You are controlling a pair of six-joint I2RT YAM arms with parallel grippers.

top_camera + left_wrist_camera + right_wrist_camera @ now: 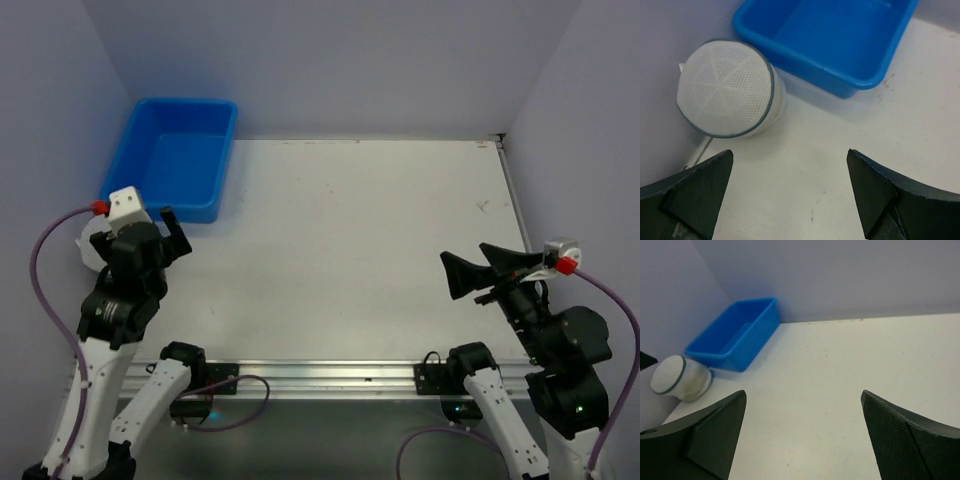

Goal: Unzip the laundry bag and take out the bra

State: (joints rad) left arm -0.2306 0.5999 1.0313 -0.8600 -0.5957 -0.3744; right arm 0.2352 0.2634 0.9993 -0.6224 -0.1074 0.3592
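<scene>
The laundry bag [727, 87] is a small round drum of white mesh lying on its side at the table's far-left edge, against the wall. A dark zip line runs round its circular flap, which faces my left wrist camera. It also shows small in the right wrist view, laundry bag [677, 377]. From above, the left arm covers most of the laundry bag [88, 248]. The bra is hidden. My left gripper [790, 152] hangs open just short of the bag, holding nothing. My right gripper [463, 255] is open and empty at the right side, pointing left.
A blue plastic tub [215, 205] stands in the back-left corner, just behind the bag, its inside bare [840, 85]. Purple walls close the table on the left, back and right. A metal rail [330, 372] runs along the near edge.
</scene>
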